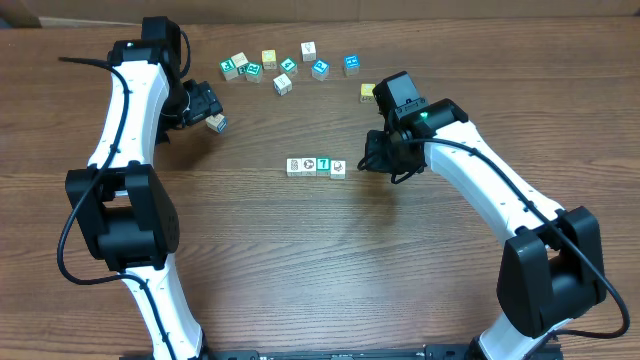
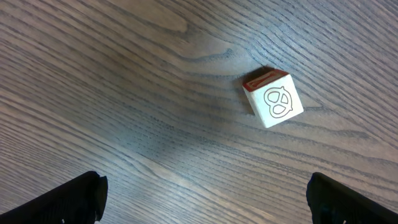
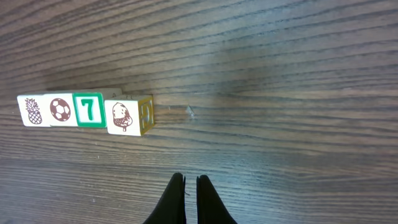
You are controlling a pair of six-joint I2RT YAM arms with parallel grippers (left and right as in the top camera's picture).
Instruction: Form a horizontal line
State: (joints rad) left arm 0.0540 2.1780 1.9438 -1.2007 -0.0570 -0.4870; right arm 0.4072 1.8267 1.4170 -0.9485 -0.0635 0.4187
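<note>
Four small picture cubes are forming the horizontal line (image 1: 316, 166) near the middle of the table (image 1: 300, 260), with their sides touching: a pineapple, a football, a white cube face with a teal 7 and border, and a brown-printed end cube (image 3: 123, 116). In the right wrist view that end cube is sitting slightly lower than its neighbours and showing a yellow side face, so the row is reading as nearly rather than perfectly straight.

The right gripper (image 3: 189, 200) is waiting near the row's right end, its jaws pressed together and holding nothing. Closed fingers are presenting a narrow tip, which probably suits nudging a cube better than lifting one.

The left gripper (image 2: 205, 202) is hanging with its jaws spread wide and empty above a lone white cube (image 2: 273, 98) with a red face. This cube is lying askew to the wood grain and apart from both fingers, and the wide stance is leaving room to straddle it.

Bare wood is lying open on every side of the row, especially to its left. The loose scattered cubes (image 1: 285, 68) are lying well apart toward the far edge, and a yellow cube (image 1: 367, 92) is sitting near the right arm, clear of the line.
</note>
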